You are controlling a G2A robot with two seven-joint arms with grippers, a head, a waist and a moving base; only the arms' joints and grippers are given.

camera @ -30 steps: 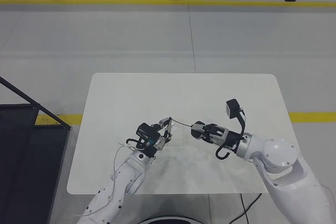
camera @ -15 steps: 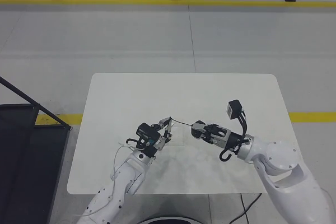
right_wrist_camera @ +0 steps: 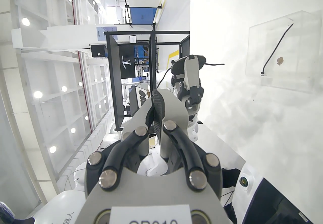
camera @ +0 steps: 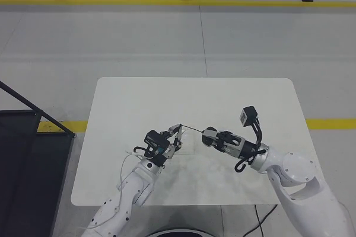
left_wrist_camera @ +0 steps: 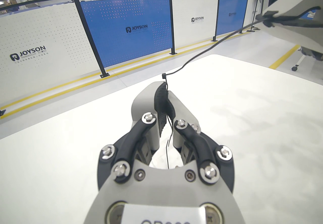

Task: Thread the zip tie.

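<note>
I have the left gripper pinched shut on the black zip tie. Its small square head pokes out just past the fingertips, and a bit of strap hangs down between the fingers behind them. From the head the strap runs up and to the right, clear of the white table, to the right gripper. That gripper is closed flat on the strap's other end.

Both grippers sit over the middle of the table, a little toward the near side, left one on the left, tips facing each other and near together. The tie spans the gap between them.

A clear acrylic sheet lies flat on the table near the grippers. A second black zip tie rests loose on it, beside a small brown speck.
</note>
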